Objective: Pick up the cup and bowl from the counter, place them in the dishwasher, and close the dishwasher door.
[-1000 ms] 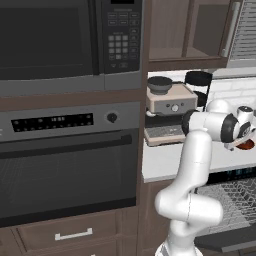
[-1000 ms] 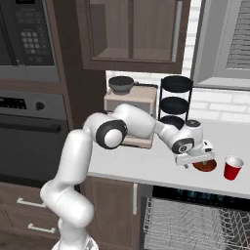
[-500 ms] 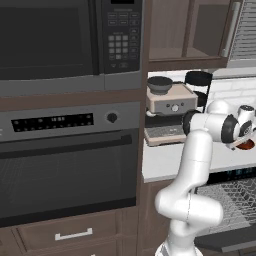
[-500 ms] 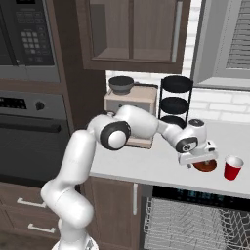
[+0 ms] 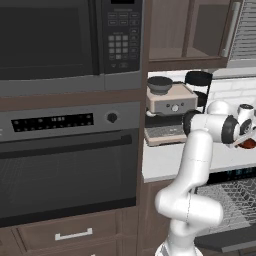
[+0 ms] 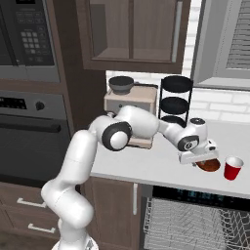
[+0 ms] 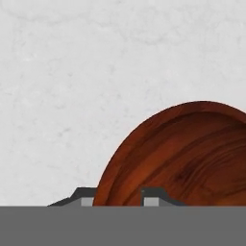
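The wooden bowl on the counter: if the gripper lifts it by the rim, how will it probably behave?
The wooden bowl looks rigid, so its wall should not flex between the fingers, which straddle the rim. Its glossy, curved surface may let it slip or swing downward when lifted from one side. It sits low and wide on the counter, so tipping seems unlikely.

The robot's smooth, glossy white arm [image 6: 80, 161] was built of rounded tubular links with bulbous elbows. Dark grey discs capped its joints. A flat pale hand block [image 6: 197, 156] ended it, with two small dark grey fingertips [image 7: 153, 194].
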Motion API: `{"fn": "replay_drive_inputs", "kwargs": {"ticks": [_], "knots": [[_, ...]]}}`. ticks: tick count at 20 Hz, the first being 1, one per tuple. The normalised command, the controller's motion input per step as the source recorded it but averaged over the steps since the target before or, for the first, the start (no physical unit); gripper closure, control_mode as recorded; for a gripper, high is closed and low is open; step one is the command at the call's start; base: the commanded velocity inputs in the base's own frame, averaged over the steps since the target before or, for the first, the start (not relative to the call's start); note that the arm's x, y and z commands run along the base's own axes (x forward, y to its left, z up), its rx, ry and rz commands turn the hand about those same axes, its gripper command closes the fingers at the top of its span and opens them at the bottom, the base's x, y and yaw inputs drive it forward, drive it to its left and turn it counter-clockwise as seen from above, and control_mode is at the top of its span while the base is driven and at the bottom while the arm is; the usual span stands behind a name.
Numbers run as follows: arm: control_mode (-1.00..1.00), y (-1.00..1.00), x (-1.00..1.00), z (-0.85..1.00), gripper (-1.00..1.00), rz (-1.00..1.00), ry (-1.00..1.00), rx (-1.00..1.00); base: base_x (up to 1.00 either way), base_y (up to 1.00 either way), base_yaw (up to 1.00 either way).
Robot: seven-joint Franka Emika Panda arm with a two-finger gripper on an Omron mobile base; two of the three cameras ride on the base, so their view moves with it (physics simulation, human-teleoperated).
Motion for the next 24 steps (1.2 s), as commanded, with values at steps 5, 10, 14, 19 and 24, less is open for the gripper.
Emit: {"fn": "replay_drive_inputs", "kwargs": {"ticks": [5, 10, 14, 19, 24], "knots": [[-1.0, 0.17, -0.03, 0.02, 1.0, 0.0, 0.01, -0.01, 0.0, 0.0, 0.0], [-1.0, 0.54, -0.56, 0.41, 1.0, 0.0, 0.0, -0.02, 0.0, 0.0, 0.0], [-1.0, 0.64, -0.88, 0.75, 1.0, 0.0, -0.01, 0.0, 0.0, 0.0, 0.0], [-1.0, 0.54, -0.97, 0.71, 1.0, 0.0, 0.0, 0.0, 0.0, 0.0, 0.0], [-1.0, 0.44, -0.99, 0.41, 1.0, 0.01, -0.04, 0.08, 0.0, 0.0, 0.0]]}}
